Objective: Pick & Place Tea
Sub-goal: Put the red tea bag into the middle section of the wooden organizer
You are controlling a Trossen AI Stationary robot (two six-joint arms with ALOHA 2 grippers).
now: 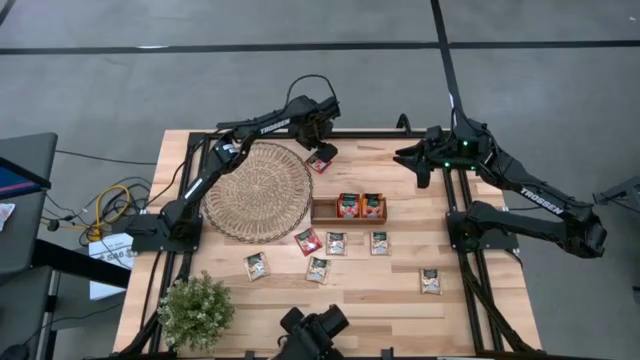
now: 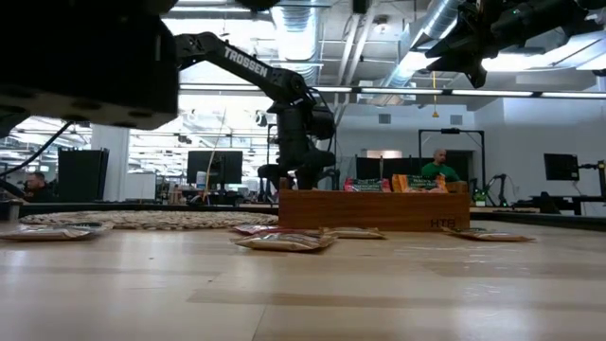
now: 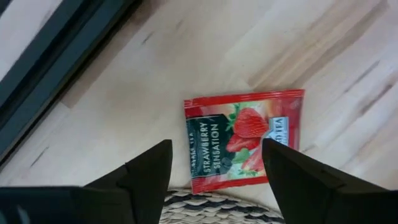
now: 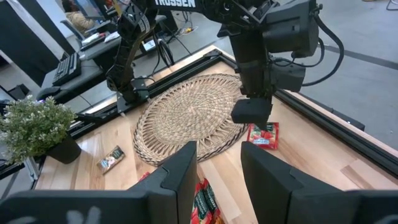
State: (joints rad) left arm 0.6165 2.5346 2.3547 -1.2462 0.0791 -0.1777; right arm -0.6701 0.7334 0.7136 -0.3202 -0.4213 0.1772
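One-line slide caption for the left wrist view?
Left gripper open above a red strawberry tea sachet lying flat on the wooden table, beside the woven mat's edge.

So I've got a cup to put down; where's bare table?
Free: the right side between the tray and the right arm, above the lone sachet. Also the front edge beside the plant. Crowded: the sachets in front of the tray, and the mat.
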